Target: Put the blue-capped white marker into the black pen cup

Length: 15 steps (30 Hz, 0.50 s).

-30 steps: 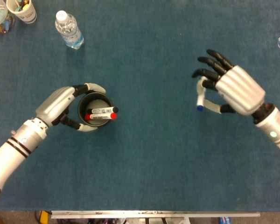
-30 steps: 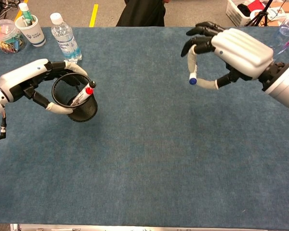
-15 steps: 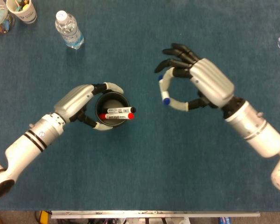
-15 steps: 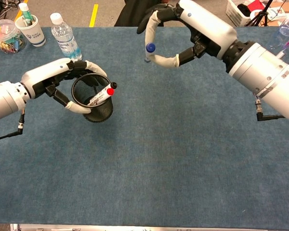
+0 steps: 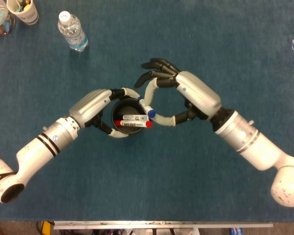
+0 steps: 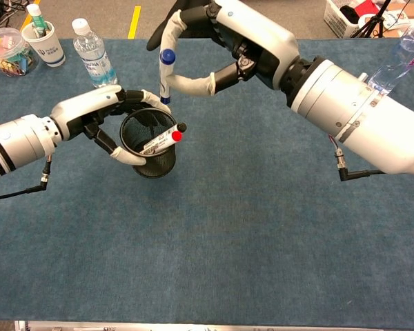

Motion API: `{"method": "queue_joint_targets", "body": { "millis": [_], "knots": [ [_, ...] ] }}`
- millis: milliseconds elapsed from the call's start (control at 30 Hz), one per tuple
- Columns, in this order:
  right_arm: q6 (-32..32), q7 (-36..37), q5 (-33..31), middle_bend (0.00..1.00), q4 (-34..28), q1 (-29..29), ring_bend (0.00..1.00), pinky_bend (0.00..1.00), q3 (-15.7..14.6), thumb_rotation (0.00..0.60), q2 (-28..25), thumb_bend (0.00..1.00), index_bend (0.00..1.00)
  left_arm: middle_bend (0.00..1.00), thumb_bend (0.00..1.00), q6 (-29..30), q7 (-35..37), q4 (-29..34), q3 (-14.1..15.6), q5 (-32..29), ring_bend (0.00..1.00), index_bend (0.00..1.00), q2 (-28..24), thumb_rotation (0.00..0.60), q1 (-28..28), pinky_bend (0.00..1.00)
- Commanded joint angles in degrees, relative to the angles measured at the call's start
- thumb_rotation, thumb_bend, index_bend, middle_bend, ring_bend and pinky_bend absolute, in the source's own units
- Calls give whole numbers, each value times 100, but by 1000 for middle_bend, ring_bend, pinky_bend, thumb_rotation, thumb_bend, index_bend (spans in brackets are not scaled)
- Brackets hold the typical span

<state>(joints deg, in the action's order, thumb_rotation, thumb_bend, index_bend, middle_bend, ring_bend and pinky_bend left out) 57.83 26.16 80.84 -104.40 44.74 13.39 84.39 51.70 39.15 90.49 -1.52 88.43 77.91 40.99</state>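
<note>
Two markers (image 5: pixel 135 121) crossing pen cup (image 6: pixel 149 148) mouth; bottle (image 5: pixel 72 31) far.

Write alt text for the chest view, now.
The right hand holds the blue-capped marker upright just above the rim of the black mesh cup, which the left hand grips above the blue table. A red-capped marker leans in the cup.

text: none legible | bottle label (image 6: pixel 96 64): too small to read
</note>
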Motion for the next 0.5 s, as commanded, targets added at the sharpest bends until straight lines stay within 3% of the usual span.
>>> {"method": "queue_joint_targets", "body": {
  "millis": [33,400,500],
  "knots": [
    [-41,-31,-37,350,-21,25,113,43,3,600,38,336,651,303,98,-39,2,-1,-27,-11,280,262,11,600,49,255],
    [-161,-59,-61,342,200,28,113,26,-111,600,184,339,649,303,98,-91,3,-23,-66,-78,280,262,26,600,142,256],
    [-193,-49,5,304,272,43,99,3,-133,600,170,342,562,303,98,-87,4,-32,-62,-82,280,262,33,600,148,256]
  ]
}}
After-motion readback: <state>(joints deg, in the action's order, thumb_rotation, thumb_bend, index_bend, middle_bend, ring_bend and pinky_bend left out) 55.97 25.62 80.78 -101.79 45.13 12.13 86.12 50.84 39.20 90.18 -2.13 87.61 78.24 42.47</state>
